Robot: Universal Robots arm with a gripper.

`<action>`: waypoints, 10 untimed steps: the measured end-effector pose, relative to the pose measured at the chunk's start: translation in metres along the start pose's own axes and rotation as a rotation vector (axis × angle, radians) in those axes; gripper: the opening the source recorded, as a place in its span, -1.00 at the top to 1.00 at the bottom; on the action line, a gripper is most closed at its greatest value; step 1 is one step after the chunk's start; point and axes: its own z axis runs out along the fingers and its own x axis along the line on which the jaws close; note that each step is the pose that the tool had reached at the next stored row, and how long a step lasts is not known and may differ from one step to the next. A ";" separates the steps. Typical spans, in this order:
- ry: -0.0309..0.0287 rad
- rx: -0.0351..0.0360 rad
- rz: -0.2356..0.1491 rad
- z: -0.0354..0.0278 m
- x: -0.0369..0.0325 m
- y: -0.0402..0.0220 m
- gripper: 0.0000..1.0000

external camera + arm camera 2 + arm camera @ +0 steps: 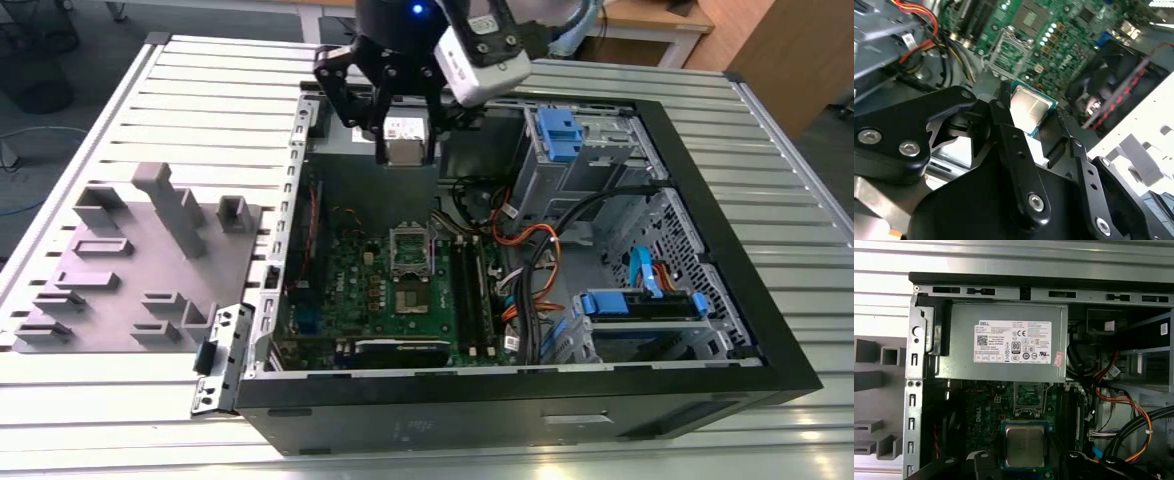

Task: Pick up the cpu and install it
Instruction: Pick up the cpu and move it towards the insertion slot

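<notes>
1. Your fingers are drawn in narrow and clamp the cpu by two opposite edges. The gripper carries it with the smooth silvery lid and thin green rim showing.
2. In the exterior view the gripper holds the cpu in the air, well above the rear of the open case. It touches nothing but the fingers.
3. In the first wrist view the cpu sits near the socket, a square metal frame on the green motherboard. The two are apart.
4. You have little room at the socket. Long black memory sticks run just beside it, and orange and black cables bunch past them.
5. The power supply, a grey sheet-metal box with a white label, lies next to the socket against the case wall.
6. The case rests on a ribbed metal desk. A grey moulded fixture lies at the exterior view's left.
</notes>
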 end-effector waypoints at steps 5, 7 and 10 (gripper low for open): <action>0.0005 0.0000 0.000 0.0002 -0.0090 -0.0006 0.06; 0.0005 0.0000 0.000 0.0002 -0.0090 -0.0006 0.06; 0.0004 0.0000 0.000 0.0003 -0.0092 -0.0005 0.06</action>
